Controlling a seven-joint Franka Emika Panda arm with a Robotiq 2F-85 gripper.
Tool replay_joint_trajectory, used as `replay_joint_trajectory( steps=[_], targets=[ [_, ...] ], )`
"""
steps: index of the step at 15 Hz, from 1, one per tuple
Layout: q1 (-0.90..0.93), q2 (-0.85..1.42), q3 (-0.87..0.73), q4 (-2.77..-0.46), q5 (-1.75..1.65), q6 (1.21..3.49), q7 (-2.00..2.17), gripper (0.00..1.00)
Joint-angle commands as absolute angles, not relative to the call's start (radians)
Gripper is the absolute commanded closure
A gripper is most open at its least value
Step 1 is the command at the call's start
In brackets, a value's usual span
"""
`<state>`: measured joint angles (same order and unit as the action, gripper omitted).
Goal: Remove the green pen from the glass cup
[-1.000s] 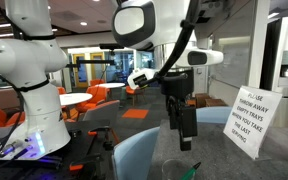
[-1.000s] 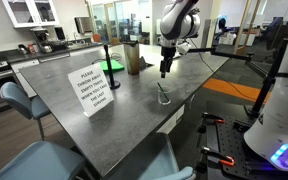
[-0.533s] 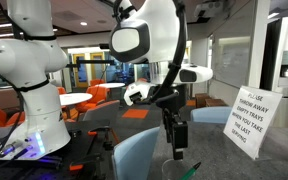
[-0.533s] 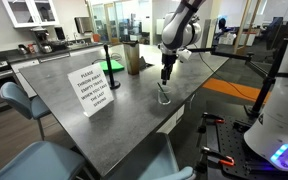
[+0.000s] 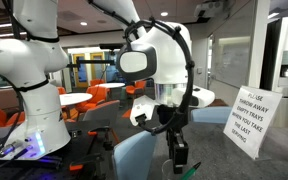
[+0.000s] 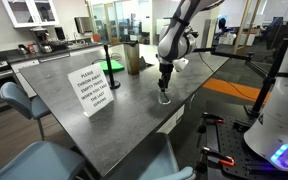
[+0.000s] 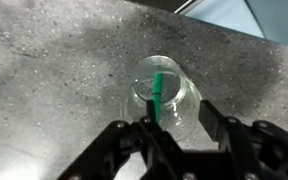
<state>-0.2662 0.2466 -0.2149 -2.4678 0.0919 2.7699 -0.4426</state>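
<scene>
One green pen [image 7: 157, 90] is seen standing inside the glass cup [image 7: 180, 88] in the wrist view, its upper end tilted toward the gripper [image 7: 177, 118]. The cup is set on a speckled grey tabletop [image 7: 44, 70]. The gripper's fingers are shown spread apart at the cup's near rim, with nothing pinched between them.

In an exterior view, the gripper [image 6: 165, 82] is pictured pointing straight down just above the cup [image 6: 164, 98], near the table's edge. A printed sign [image 6: 92, 88] is stood well apart from it.

In an exterior view, the gripper [image 5: 179, 162] is pictured low over the table, with the sign [image 5: 246, 122] off to one side. Cup and pen can be made out below the gripper there.
</scene>
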Motion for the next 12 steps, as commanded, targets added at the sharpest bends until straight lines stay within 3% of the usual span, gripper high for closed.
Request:
replay_joint_trajectory(
  steps=[1,8,12],
  targets=[
    [-0.312,0.275,-0.171,-2.433,0.118,2.782,-0.429,0.56],
    [-0.377,0.255,-0.100,-2.425,0.182,2.769,-0.486,0.50],
    [-0.409,0.252,-0.091,-2.416,0.216,2.764,-0.498,0.58]
  ],
)
